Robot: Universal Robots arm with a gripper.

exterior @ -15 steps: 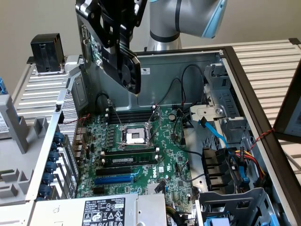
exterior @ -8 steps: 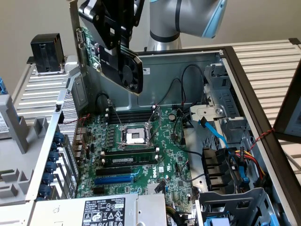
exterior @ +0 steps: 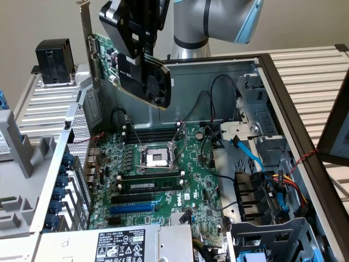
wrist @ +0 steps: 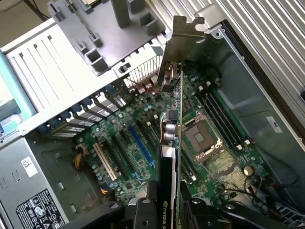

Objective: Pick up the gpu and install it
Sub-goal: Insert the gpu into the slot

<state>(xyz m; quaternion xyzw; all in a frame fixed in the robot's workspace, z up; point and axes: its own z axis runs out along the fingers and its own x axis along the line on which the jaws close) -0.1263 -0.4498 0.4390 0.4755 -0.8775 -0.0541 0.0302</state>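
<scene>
The gpu (exterior: pixel 143 73) hangs tilted in the air above the far left part of the open computer case, with my gripper (exterior: pixel 132 50) shut on it. Its silver end bracket (exterior: pixel 85 34) points toward the exterior view's left, and the black fan shroud (exterior: pixel 154 82) faces the camera. In the wrist view the gpu (wrist: pixel 177 138) appears edge-on, with my gripper (wrist: pixel 174 206) clamped on it and the bracket (wrist: pixel 180 43) at its far end. The card is well above the green motherboard (exterior: pixel 193 180), over the area between the CPU socket (wrist: pixel 203 139) and the blue expansion slot (wrist: pixel 141 146).
The blue slot (exterior: pixel 132 208) and black slots lie at the board's near left. A memory stick (exterior: pixel 150 186) sits below the CPU socket (exterior: pixel 155 158). Cables (exterior: pixel 246 153) and a drive cage (exterior: pixel 270 234) crowd the right; a power supply (exterior: pixel 117 244) is at the front.
</scene>
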